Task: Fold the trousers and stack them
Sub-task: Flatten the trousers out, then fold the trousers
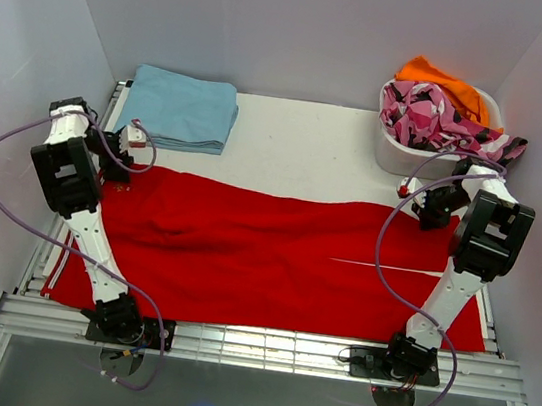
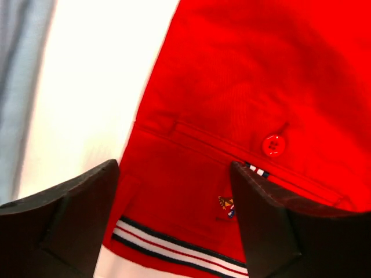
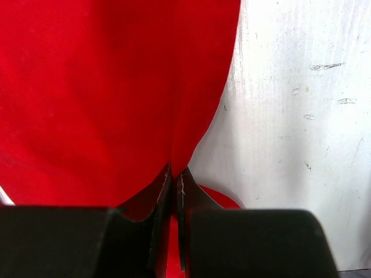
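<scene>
The red trousers [image 1: 275, 249] lie spread flat across the middle of the worktop [image 1: 309, 148], reaching almost from its left edge to its right edge. At their upper left, the left jaws stand released and wide apart by a pocket button [image 2: 273, 145]. At the upper right, the right jaws are clenched on a fold of the trousers' cloth.
</scene>
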Robot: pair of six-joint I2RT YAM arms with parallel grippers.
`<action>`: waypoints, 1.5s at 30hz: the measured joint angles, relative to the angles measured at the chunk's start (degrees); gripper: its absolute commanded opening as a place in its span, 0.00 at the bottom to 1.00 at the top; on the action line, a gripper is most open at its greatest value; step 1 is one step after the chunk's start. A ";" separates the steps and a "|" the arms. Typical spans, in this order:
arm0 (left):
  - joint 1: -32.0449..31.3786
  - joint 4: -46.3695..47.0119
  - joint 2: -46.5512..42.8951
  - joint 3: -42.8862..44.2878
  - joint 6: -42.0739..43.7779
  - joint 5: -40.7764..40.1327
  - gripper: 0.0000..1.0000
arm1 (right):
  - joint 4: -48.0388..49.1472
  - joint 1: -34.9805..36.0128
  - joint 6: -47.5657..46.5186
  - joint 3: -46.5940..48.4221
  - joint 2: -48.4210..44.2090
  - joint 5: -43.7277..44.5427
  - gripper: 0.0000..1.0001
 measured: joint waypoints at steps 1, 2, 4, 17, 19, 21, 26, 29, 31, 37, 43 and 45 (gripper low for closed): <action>0.15 -0.50 0.22 0.98 -0.33 0.66 0.89 | 0.11 0.00 -0.13 -0.11 -0.07 0.00 0.08; 0.31 -1.14 0.50 2.29 -0.63 1.25 0.90 | 0.24 0.00 -0.31 -0.31 -0.20 0.02 0.08; 0.39 -1.73 1.25 5.20 -1.03 2.64 0.90 | 0.48 0.00 -0.44 -0.57 -0.35 0.09 0.08; -0.09 -2.73 9.40 12.28 -1.46 5.01 0.85 | 0.83 0.26 -0.44 -0.70 -0.46 1.09 0.08; -0.07 -2.29 8.61 10.73 -1.49 5.03 0.68 | 0.83 0.26 -0.44 -0.70 -0.46 1.14 0.08; -0.09 -2.86 8.15 9.40 -1.64 5.03 0.50 | 0.87 0.26 -0.35 -0.66 -0.48 1.22 0.08; -0.11 -5.11 7.58 8.66 -2.21 4.68 0.05 | 1.73 0.26 1.14 -0.63 -0.72 1.53 0.08; -0.46 -6.45 8.44 11.61 -4.42 3.74 0.00 | 3.56 0.26 3.23 -0.35 -0.83 1.99 0.08; -0.74 -6.51 9.62 14.71 -6.84 2.75 0.00 | 4.02 0.24 4.96 0.90 -0.83 2.16 0.08; -1.16 2.82 8.35 14.25 -15.93 3.04 0.00 | 5.97 -0.39 8.57 4.13 -3.85 0.74 0.08; -0.17 13.75 -1.05 4.17 -23.93 6.12 0.00 | 5.77 -2.01 9.05 3.72 -12.50 -2.43 0.08; 0.55 17.86 -6.51 -0.57 -26.62 7.87 0.00 | 6.51 -2.82 9.05 2.12 -17.00 -3.63 0.08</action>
